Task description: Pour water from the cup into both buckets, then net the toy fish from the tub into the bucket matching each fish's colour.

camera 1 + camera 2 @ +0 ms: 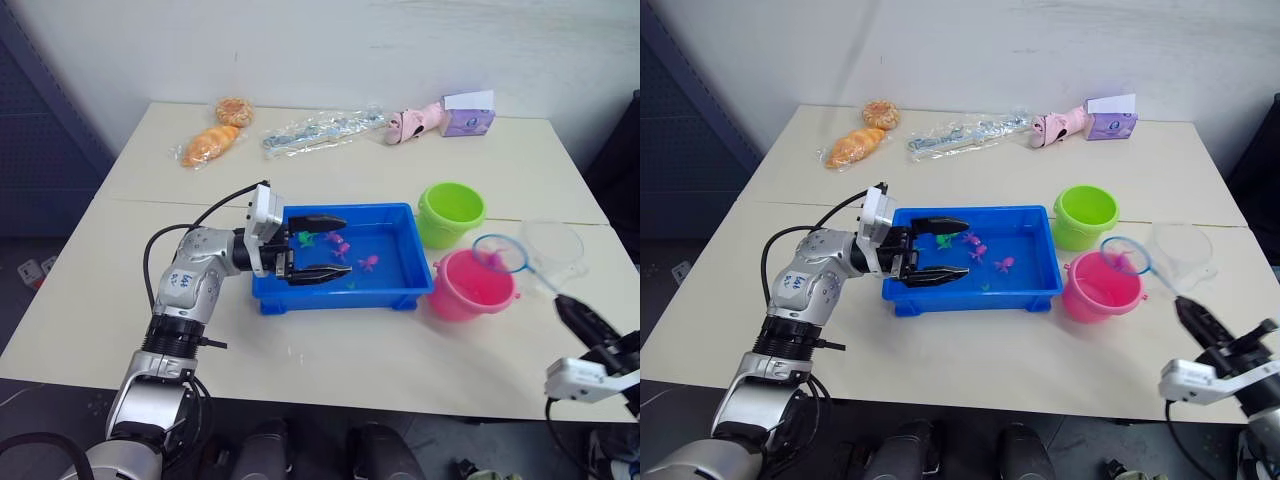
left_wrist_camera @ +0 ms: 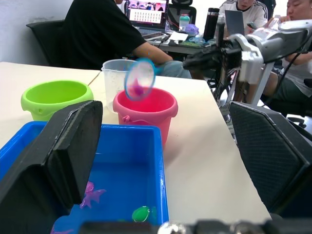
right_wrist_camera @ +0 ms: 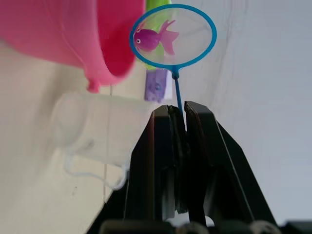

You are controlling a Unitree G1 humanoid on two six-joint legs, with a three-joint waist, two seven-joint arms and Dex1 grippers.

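Right end effector gripping net, one pink fish, two buckets

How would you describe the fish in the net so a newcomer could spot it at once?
Start at the blue tub mid-table, then move to the pink bucket by its end. Above that bucket's rim hangs the net, held by the right gripper. The pink fish lies in its mesh, whereas the other fish sit in the tub.
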